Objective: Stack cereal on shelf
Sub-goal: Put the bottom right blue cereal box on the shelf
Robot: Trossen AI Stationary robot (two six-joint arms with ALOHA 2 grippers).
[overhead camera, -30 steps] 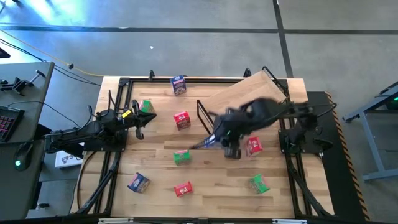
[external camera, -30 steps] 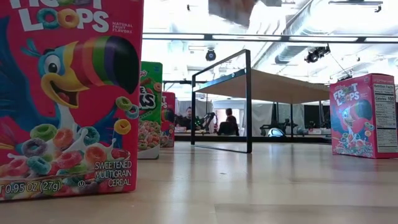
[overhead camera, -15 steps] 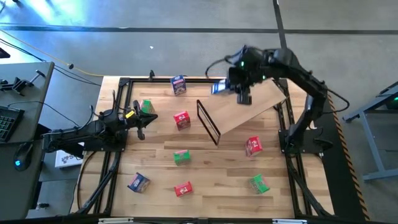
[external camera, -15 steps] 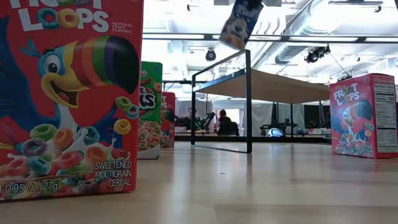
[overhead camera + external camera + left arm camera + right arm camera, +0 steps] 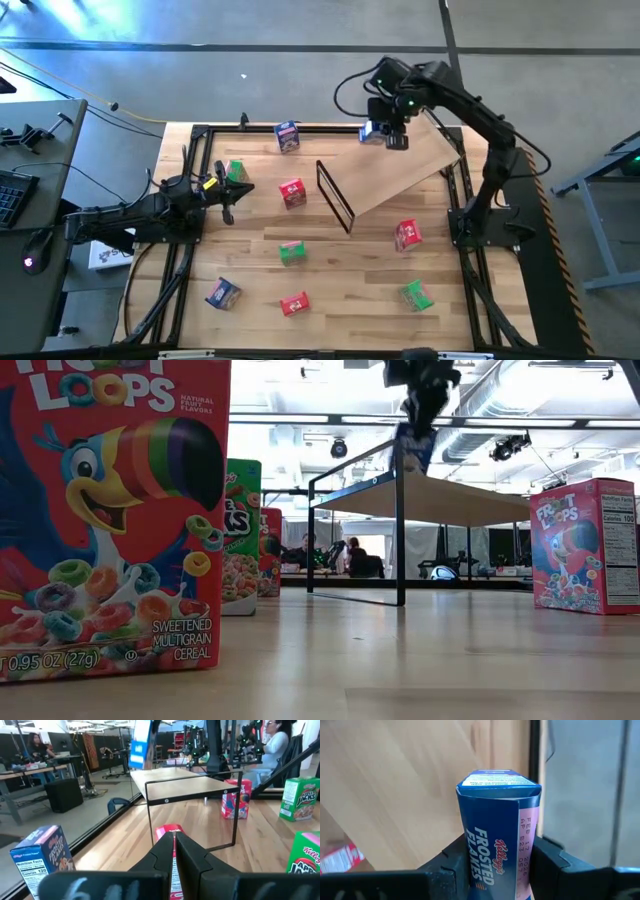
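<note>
My right gripper [image 5: 380, 134] hangs over the far left corner of the shelf [image 5: 400, 168], a light board tilted on a black wire frame [image 5: 335, 195]. It is shut on a blue cereal box [image 5: 496, 832], which also shows in the low view as the blue box [image 5: 415, 445]. My left gripper [image 5: 225, 200] waits shut at the table's left side. Loose cereal boxes stand on the tabletop: a blue one [image 5: 287, 136], a red one [image 5: 292, 192] and a green one [image 5: 236, 172], with others nearer. My right gripper pinches the blue box by two opposite side faces [image 5: 470, 855], one finger [image 5: 451, 859] on each side. The fingers come steeply from above, pointing down. The box hangs lifted clear above the shelf board, its free end [image 5: 497, 782] pointing down at the board.
More boxes stand on the near half of the table: green [image 5: 292, 252], red [image 5: 408, 235], green [image 5: 416, 295], red [image 5: 295, 303], blue [image 5: 222, 293]. The black table frame [image 5: 200, 130] runs along the edges. People sit in the room behind.
My right gripper has swung from above the table's middle toward the far edge, carrying the blue box in the air, and has turned about its wrist. It now hangs over the shelf's far left corner. The box has turned with it.
</note>
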